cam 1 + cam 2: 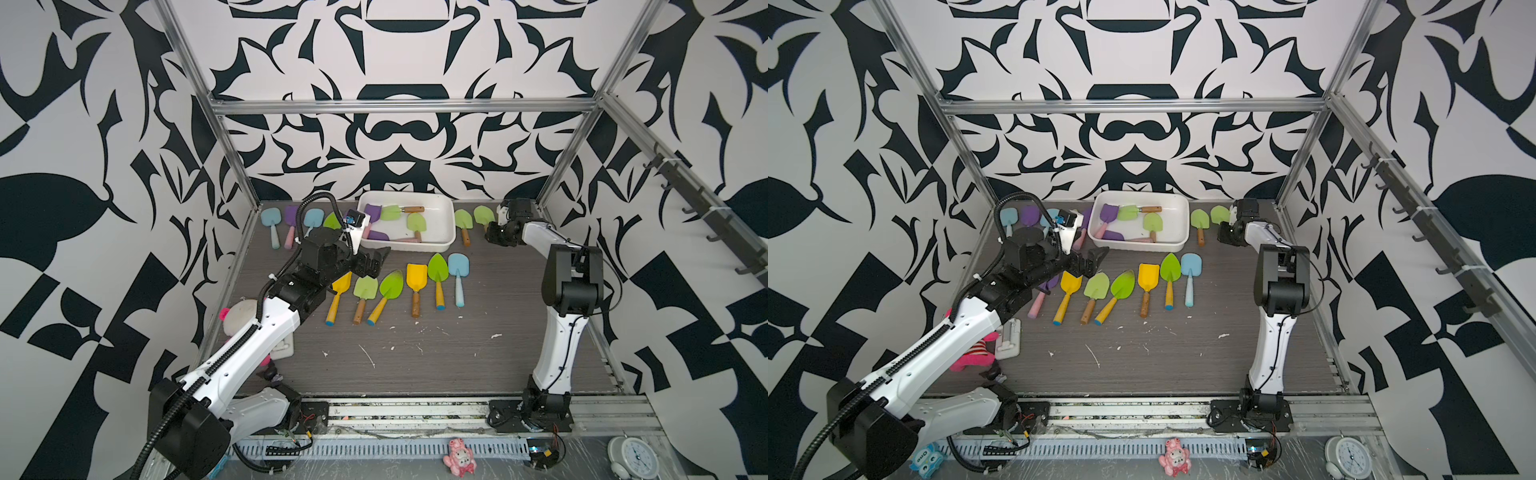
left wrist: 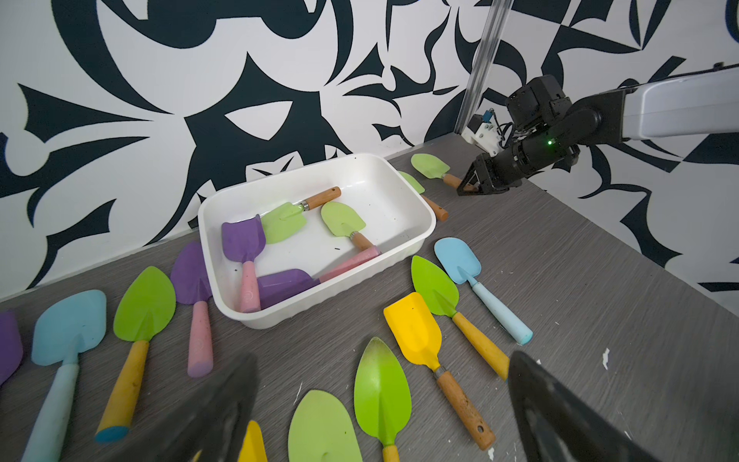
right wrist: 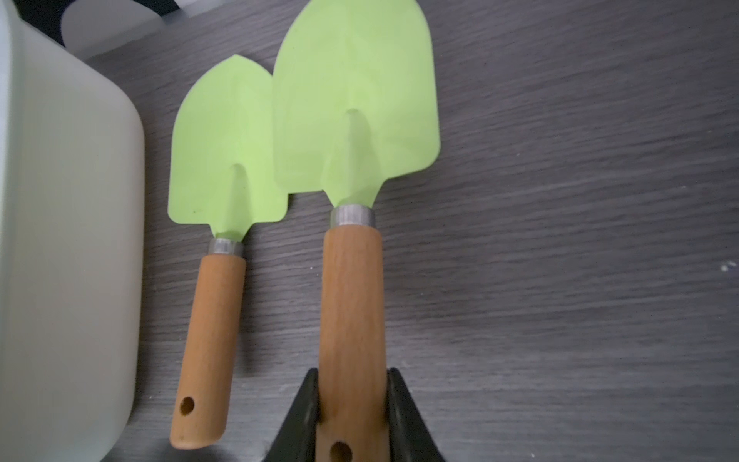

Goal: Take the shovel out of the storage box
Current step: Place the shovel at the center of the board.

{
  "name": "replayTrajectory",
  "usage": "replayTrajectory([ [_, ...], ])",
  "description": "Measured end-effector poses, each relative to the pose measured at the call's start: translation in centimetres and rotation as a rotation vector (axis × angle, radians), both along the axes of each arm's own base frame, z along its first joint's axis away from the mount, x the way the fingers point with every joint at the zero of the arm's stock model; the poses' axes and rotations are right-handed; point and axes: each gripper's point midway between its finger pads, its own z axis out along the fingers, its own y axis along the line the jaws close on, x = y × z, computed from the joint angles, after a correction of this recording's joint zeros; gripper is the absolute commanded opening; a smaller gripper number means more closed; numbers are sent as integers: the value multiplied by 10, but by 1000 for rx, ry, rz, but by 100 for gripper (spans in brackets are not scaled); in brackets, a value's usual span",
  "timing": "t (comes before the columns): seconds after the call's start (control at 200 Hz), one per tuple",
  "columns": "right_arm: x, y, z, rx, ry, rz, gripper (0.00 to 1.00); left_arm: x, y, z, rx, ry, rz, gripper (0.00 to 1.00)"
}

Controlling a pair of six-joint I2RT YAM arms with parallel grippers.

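White arm shells (image 1: 561,345), black joints (image 1: 571,286)

The box (image 2: 404,253) is glossy white plastic. At the centre of the right wrist view, the shovel (image 3: 354,120) has a smooth matt green blade, metal collar and wooden handle. The table (image 3: 560,240) is matt grey woodgrain.

In both top views the left arm (image 1: 274,318) covers most of a plush toy (image 1: 241,311) left of centre. In a top view its wrist hides the handle of a green shovel (image 1: 332,221). In the right wrist view the handle end of the pale green shovel (image 3: 354,120) and the blurred storage box (image 3: 68,240) run off the frame. The jaws of the left gripper (image 2: 382,360) are dark blurs.
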Motion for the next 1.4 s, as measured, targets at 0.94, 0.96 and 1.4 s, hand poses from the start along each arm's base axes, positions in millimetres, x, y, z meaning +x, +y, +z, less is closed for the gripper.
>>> replayTrajectory([
  [0.94,-5,1,-25,-6,79,41,42,1,0,-1,5,1,1,99],
  [0.96,-5,1,-25,-5,81,41,42,1,0,-1,6,0,2,99],
  [1.4,-5,0,-21,-3,81,36,66,1,1,-1,7,0,8,99],
])
